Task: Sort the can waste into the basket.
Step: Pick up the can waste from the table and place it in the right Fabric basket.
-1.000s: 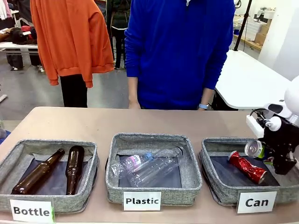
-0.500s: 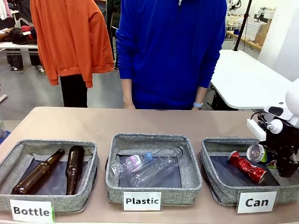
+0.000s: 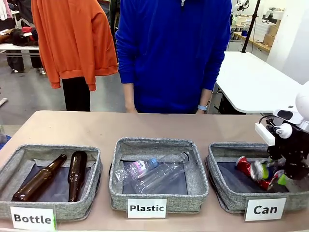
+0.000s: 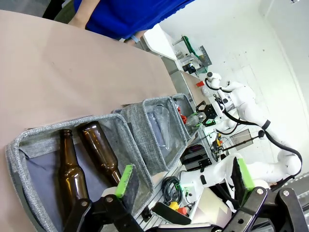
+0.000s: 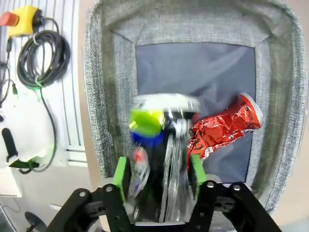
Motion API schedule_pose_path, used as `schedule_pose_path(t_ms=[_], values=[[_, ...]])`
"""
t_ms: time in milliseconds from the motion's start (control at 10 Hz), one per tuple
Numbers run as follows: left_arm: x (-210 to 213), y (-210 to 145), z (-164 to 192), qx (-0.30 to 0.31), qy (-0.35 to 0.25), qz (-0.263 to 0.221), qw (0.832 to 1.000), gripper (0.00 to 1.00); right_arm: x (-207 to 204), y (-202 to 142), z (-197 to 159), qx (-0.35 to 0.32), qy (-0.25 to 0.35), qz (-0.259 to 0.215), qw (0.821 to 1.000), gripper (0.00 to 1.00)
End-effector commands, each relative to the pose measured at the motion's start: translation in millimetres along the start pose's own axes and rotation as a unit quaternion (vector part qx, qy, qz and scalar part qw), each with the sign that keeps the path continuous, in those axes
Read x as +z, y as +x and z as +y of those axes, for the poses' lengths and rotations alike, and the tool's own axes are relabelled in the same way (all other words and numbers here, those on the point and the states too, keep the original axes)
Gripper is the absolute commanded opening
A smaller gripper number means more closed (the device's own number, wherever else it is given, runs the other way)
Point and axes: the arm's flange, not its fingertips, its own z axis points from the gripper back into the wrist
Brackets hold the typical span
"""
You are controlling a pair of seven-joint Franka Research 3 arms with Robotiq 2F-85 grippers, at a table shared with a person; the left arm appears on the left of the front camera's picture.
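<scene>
The grey "Can" basket [image 3: 227, 195] stands at the right of the table. A crushed red-and-silver can [image 3: 245, 166] lies on its dark base [image 5: 193, 67]. The dark can [image 3: 260, 170] shows as a motion-blurred streak just above the base beside the red can [image 5: 227, 128]. My right gripper [image 3: 279, 177] hangs over the basket's right half, open. In the right wrist view the blurred dark can [image 5: 154, 145] sits loose between my green pads [image 5: 120, 176]. My left gripper [image 4: 183, 178] is open and holds nothing, off the table's left end near the "Bottle" bin [image 4: 29, 145].
The "Plastic" bin [image 3: 157, 193] in the middle holds clear bottles. Two brown glass bottles lie in the "Bottle" bin [image 3: 48, 205] at the left. A person in a blue top [image 3: 174, 53] stands at the far edge, hands off the table. The far half of the tabletop [image 3: 145, 125] is bare.
The right gripper has let go of the dark can, which has dropped from fingertip height down into the Can basket beside the red can. The person has shifted slightly left.
</scene>
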Motion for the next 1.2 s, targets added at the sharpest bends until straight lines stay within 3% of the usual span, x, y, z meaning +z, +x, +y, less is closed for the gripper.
schedule_pose_path(t_ms=[0, 200, 300, 400, 500, 600, 700, 800, 900, 1000, 1100], values=[[0, 2, -5, 0.006, -0.006, -0.004, 1.000, 1.00, -4, 1, 9, -0.005, 0.007, -0.025, 1.000, 1.00], [0, 2, -5, 0.006, -0.006, -0.004, 1.000, 1.00, 0, -2, 8, -0.041, 0.028, -0.056, 0.997, 1.00], [0, 2, -5, 0.006, -0.006, -0.004, 1.000, 1.00, 14, -5, 6, -0.101, 0.060, -0.122, 0.985, 1.00], [0, 2, -5, 0.006, -0.006, -0.004, 1.000, 1.00, 33, -11, 1, -0.189, 0.082, -0.210, 0.956, 1.00], [0, 2, -5, 0.006, -0.006, -0.004, 1.000, 1.00, 55, -14, -5, -0.361, 0.105, -0.381, 0.844, 1.00], [0, 2, -5, 0.006, -0.006, -0.004, 1.000, 1.00, 76, -28, -13, -0.480, 0.136, -0.494, 0.712, 1.00], [0, 2, -5, 0.006, -0.006, -0.004, 1.000, 1.00, 88, -44, -23, -0.542, 0.177, -0.560, 0.601, 1.00], [0, 2, -5, 0.006, -0.006, -0.004, 1.000, 1.00, 93, -61, -45, -0.621, 0.188, -0.606, 0.460, 1.00], [0, 2, -5, 0.006, -0.006, -0.004, 1.000, 1.00, 92, -74, -65, -0.654, 0.208, -0.620, 0.380, 1.00], [0, 2, -5, 0.006, -0.006, -0.004, 1.000, 1.00, 90, -86, -80, -0.660, 0.237, -0.632, 0.329, 1.00], [0, 2, -5, 0.006, -0.006, -0.004, 1.000, 1.00, 89, -96, -86, -0.655, 0.223, -0.662, 0.287, 1.00]])
